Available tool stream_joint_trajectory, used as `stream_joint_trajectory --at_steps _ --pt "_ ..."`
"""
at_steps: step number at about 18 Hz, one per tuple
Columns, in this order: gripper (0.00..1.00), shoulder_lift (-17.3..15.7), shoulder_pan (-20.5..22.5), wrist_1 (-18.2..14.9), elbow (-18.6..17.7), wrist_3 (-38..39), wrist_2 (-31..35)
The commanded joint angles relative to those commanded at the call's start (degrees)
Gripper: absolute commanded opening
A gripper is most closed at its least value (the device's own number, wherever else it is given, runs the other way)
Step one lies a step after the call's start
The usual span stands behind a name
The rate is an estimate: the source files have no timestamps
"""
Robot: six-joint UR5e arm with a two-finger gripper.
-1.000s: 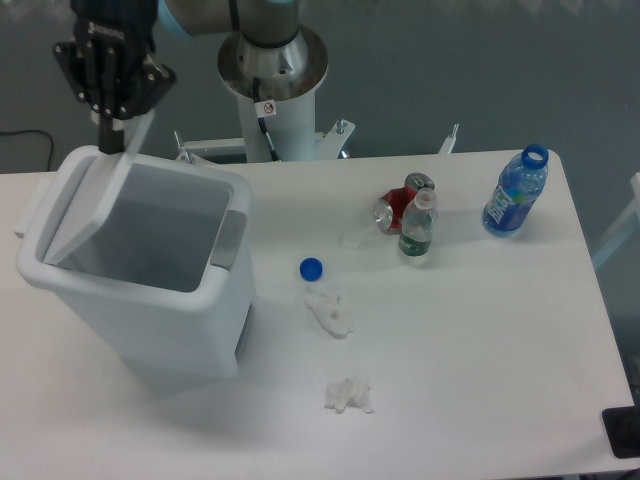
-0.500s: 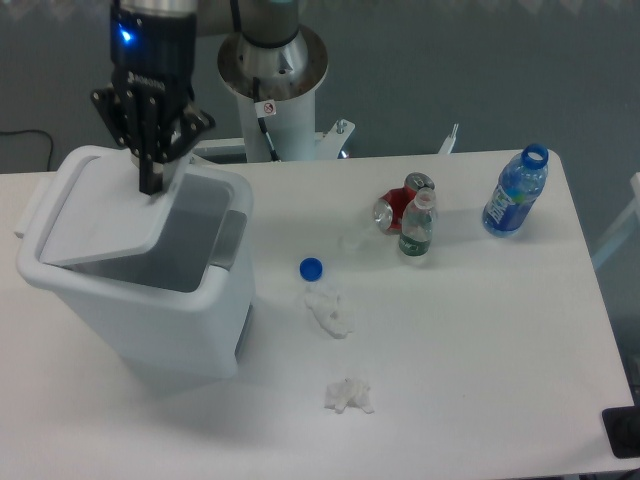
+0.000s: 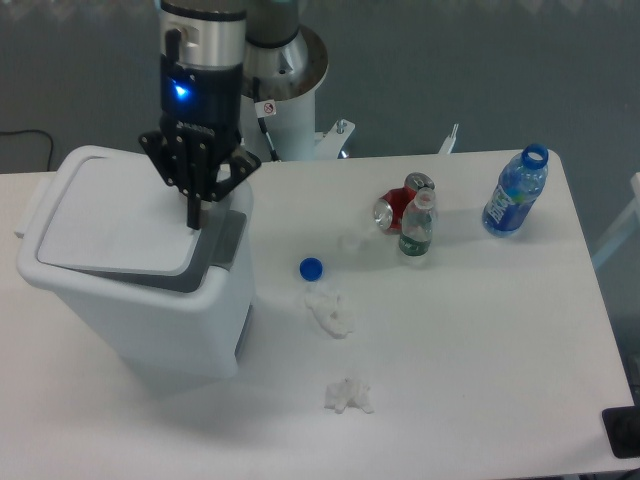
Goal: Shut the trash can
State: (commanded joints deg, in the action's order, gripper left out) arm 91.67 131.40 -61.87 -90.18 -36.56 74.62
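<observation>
The trash can (image 3: 150, 310) is a large white bin standing at the table's left. Its flat white lid (image 3: 115, 215) lies almost level over the opening, with a thin dark gap still showing along its near edge. A grey latch (image 3: 225, 240) sits at the bin's right rim. My gripper (image 3: 194, 220) slants down at the lid's right edge, its fingers together in one narrow tip that touches the lid beside the latch. Nothing is held between them.
A blue bottle cap (image 3: 312, 268) and two crumpled white tissues (image 3: 329, 310) (image 3: 348, 396) lie right of the bin. Further right are a red can (image 3: 398, 207) on its side, a small clear bottle (image 3: 417, 228) and a blue bottle (image 3: 515, 193). The robot base (image 3: 273, 60) rises behind the table.
My gripper has swept right and down over the bin, pushing the lid from a steep tilt to nearly flat over the opening.
</observation>
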Motion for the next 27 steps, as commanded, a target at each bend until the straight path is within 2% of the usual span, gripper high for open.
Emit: stream_joint_trajectory --at_steps 11,16,21,25,27 --pt "0.00 0.26 0.09 -0.09 0.26 0.09 -0.61" --pt "0.00 -0.87 1.49 -0.09 2.28 0.70 -2.63" --pt "0.00 -4.12 3.08 -0.35 3.34 1.67 -5.71" --pt "0.00 -8.25 1.85 -0.26 3.34 4.74 -8.16" --pt "0.00 -10.19 -0.08 -0.35 3.25 5.27 -10.45"
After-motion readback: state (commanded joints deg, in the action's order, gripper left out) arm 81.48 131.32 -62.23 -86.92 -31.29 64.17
